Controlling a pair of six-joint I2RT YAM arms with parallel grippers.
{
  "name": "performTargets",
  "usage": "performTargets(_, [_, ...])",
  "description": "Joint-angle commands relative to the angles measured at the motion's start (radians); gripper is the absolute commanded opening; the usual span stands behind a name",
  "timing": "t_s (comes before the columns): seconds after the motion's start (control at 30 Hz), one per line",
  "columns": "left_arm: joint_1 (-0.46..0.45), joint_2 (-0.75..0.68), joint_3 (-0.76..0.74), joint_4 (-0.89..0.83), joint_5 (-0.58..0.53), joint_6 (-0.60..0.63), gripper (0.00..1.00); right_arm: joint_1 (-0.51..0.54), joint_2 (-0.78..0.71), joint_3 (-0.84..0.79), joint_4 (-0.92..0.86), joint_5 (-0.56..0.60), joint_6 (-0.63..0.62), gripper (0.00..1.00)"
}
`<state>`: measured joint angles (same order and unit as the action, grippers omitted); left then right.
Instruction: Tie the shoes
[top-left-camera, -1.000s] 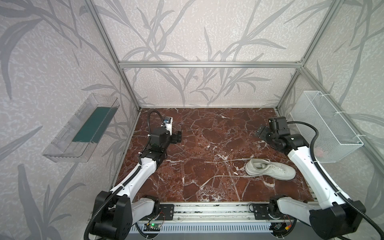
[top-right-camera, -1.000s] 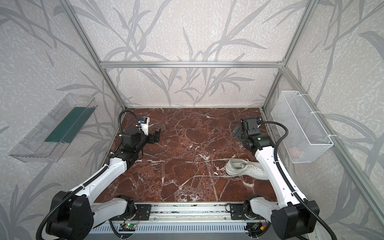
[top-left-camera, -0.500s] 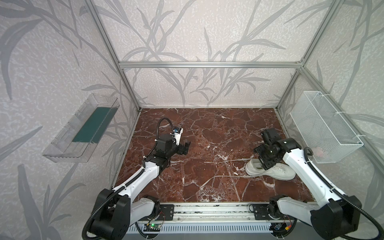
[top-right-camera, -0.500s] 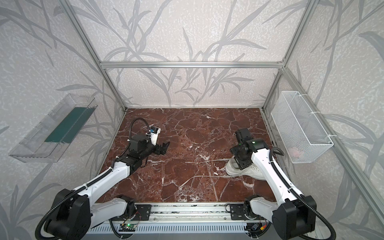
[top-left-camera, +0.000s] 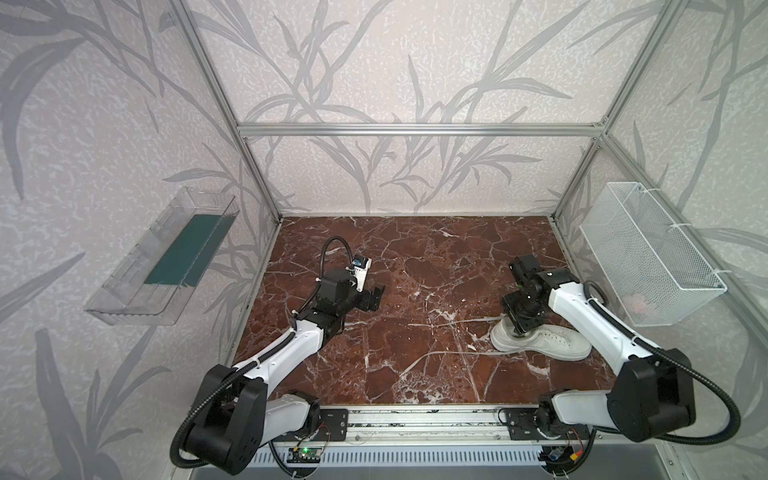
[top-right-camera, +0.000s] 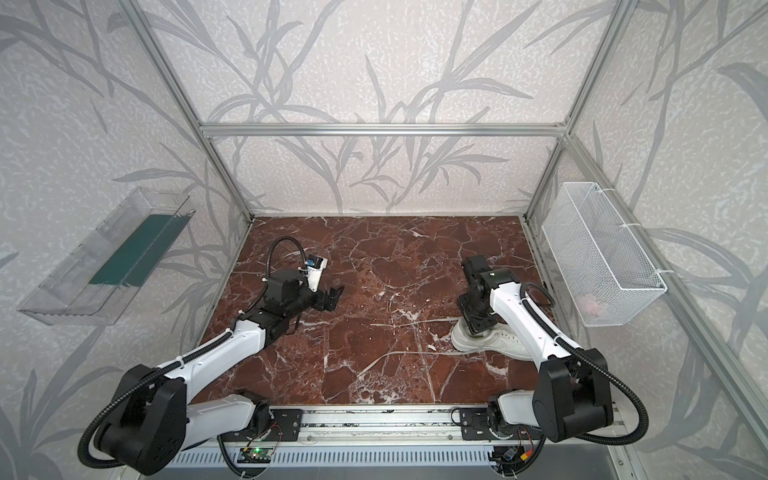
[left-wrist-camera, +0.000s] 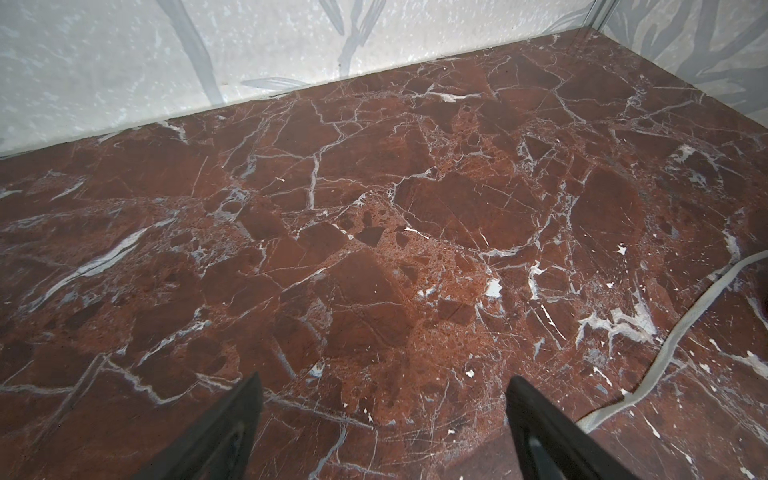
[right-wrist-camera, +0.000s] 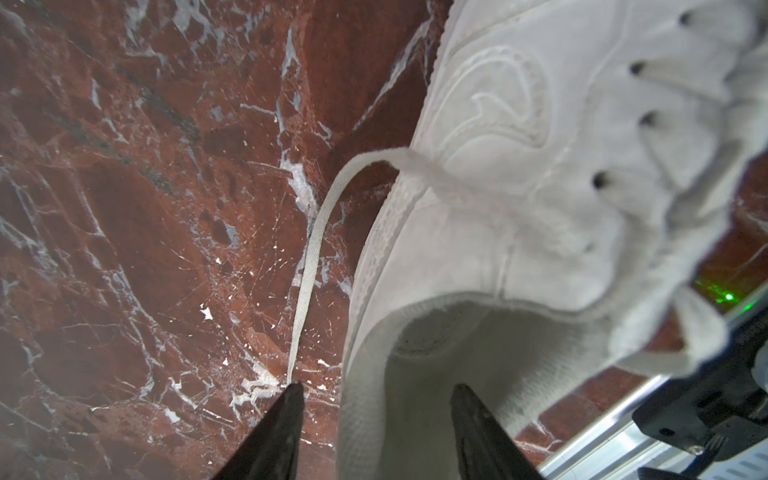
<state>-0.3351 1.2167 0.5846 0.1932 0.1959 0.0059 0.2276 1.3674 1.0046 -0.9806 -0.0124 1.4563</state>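
Observation:
A white low-top shoe (top-left-camera: 548, 344) (top-right-camera: 500, 344) lies on the red marble floor at the right, its heel towards the middle. Its loose laces (top-left-camera: 465, 322) (left-wrist-camera: 681, 328) (right-wrist-camera: 311, 249) trail leftwards over the floor. My right gripper (top-left-camera: 519, 330) (top-right-camera: 473, 330) (right-wrist-camera: 376, 388) points down at the heel. Its jaws straddle the heel wall, one finger outside and one inside the shoe (right-wrist-camera: 540, 187), with a gap showing beside the outer finger. My left gripper (top-left-camera: 376, 297) (top-right-camera: 334, 297) (left-wrist-camera: 384, 386) hangs open over bare floor at the left, holding nothing.
A white wire basket (top-left-camera: 648, 257) hangs on the right wall. A clear plastic tray (top-left-camera: 162, 257) with a green liner hangs on the left wall. A metal rail (top-left-camera: 415, 419) runs along the floor's front edge.
My right arm swung from the back right down onto the shoe's heel, and its jaws narrowed. My left gripper moved forward and towards the middle, still open.

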Motion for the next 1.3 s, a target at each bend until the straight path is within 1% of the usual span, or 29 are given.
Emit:
performTargets(0.0, [-0.007,0.009,0.004,0.021,-0.021,0.006,0.93,-0.005,0.031,0.004,0.018,0.034,-0.03,0.53])
performTargets(0.07, [-0.008,0.009,0.006,0.018,-0.03,0.008,0.93,-0.005,0.058,0.009,0.039,0.044,-0.07,0.51])
performTargets(0.13, [-0.008,0.006,0.009,0.016,-0.042,0.014,0.93,-0.006,0.086,0.013,0.053,0.05,-0.111,0.44])
performTargets(0.17, [-0.008,0.005,0.011,0.009,-0.047,0.018,0.93,-0.005,0.099,0.016,0.054,0.049,-0.127,0.4])
performTargets(0.2, [-0.008,0.001,0.014,-0.001,-0.055,0.02,0.93,-0.005,0.113,0.019,0.062,0.042,-0.148,0.32])
performTargets(0.23, [-0.008,-0.003,0.015,-0.009,-0.061,0.021,0.93,-0.005,0.126,0.019,0.082,0.026,-0.179,0.27])
performTargets(0.3, [-0.008,-0.014,0.011,-0.014,-0.071,0.021,0.93,0.002,0.148,0.027,0.121,-0.013,-0.244,0.2])
performTargets(0.33, [-0.008,-0.019,0.008,-0.015,-0.072,0.022,0.93,0.018,0.156,0.04,0.141,-0.018,-0.287,0.18])
performTargets(0.43, [-0.008,-0.032,0.004,-0.022,-0.081,0.02,0.93,0.084,0.198,0.101,0.18,-0.048,-0.429,0.16])
performTargets(0.5, [-0.008,-0.041,0.007,-0.035,-0.086,0.024,0.93,0.128,0.233,0.142,0.179,-0.069,-0.48,0.12])
performTargets(0.67, [-0.009,-0.073,0.015,-0.073,-0.109,0.034,0.93,0.25,0.3,0.223,0.219,-0.141,-0.525,0.11])
performTargets(0.73, [-0.008,-0.086,0.012,-0.084,-0.124,0.031,0.93,0.306,0.347,0.271,0.231,-0.19,-0.56,0.11])
performTargets(0.83, [-0.009,-0.104,0.012,-0.116,-0.137,0.025,0.93,0.376,0.449,0.36,0.213,-0.253,-0.637,0.11])
performTargets(0.93, [-0.008,-0.14,0.013,-0.166,-0.163,0.014,0.93,0.447,0.516,0.442,0.186,-0.286,-0.729,0.12])
performTargets(1.13, [-0.008,-0.239,-0.014,-0.236,-0.227,-0.001,0.93,0.538,0.584,0.528,0.174,-0.438,-0.89,0.15])
performTargets(1.27, [-0.007,-0.272,-0.017,-0.274,-0.25,-0.019,0.94,0.569,0.616,0.562,0.101,-0.452,-0.959,0.16])
